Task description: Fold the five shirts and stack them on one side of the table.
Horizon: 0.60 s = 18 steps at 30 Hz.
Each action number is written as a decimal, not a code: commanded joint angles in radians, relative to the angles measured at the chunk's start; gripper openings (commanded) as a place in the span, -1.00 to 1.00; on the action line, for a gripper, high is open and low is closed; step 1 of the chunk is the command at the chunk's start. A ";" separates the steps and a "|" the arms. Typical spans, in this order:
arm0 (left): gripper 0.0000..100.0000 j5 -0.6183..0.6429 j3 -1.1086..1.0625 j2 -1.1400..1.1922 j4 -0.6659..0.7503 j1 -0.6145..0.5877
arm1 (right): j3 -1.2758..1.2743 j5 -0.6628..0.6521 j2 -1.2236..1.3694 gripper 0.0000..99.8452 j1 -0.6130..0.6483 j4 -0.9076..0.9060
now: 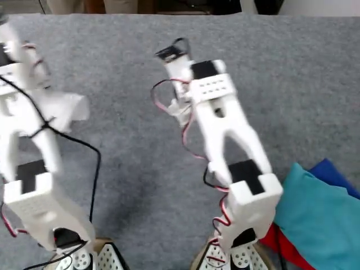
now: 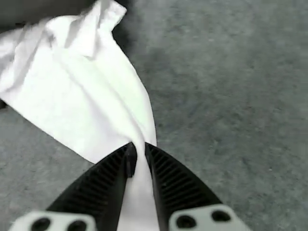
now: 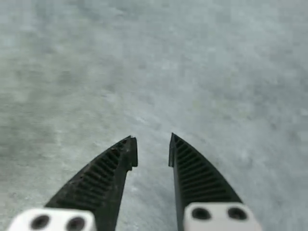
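My left gripper (image 2: 139, 147) is shut on a pinched fold of a white shirt (image 2: 82, 96). The rest of that shirt trails away from the jaws, rumpled, over the grey table cover. My right gripper (image 3: 153, 139) hangs open a little above bare grey cover with nothing between its fingers; in the high view it (image 1: 171, 52) sits near the middle of the table. At the near right corner lies a pile of shirts: a teal one (image 1: 315, 219) on top, a blue one (image 1: 334, 171) behind it and a red one (image 1: 281, 244) under its near edge.
Grey felt-like cover (image 1: 292, 84) spans the whole table. The left arm (image 1: 34, 197) stands along the left edge, with black and red cables hanging from both arms. The table's far edge (image 1: 169, 14) runs along the top of the high view.
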<state>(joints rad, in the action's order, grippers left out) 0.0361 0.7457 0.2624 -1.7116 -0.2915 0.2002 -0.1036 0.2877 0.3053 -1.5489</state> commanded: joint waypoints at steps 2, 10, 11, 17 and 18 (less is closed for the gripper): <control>-0.96 0.014 0.087 -0.101 -0.009 0.209 | 0.045 -0.035 -0.120 -0.74 -0.137 -0.035; -0.96 0.012 0.150 -0.111 -0.008 0.574 | 0.045 -0.114 -0.202 -0.74 -0.332 -0.063; -0.96 0.012 0.152 -0.107 -0.005 0.608 | 0.044 -0.117 -0.206 -0.74 -0.354 -0.063; -0.94 0.012 0.121 -0.093 -0.011 0.730 | 0.044 -0.120 -0.213 -0.73 -0.423 -0.060; -0.89 0.012 0.106 -0.097 -0.011 0.733 | 0.045 -0.118 -0.213 -0.73 -0.426 -0.055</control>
<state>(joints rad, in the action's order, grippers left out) 0.0437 0.8470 0.1995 -1.7146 0.4127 0.2002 -0.2202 0.1389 -0.0921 -1.6088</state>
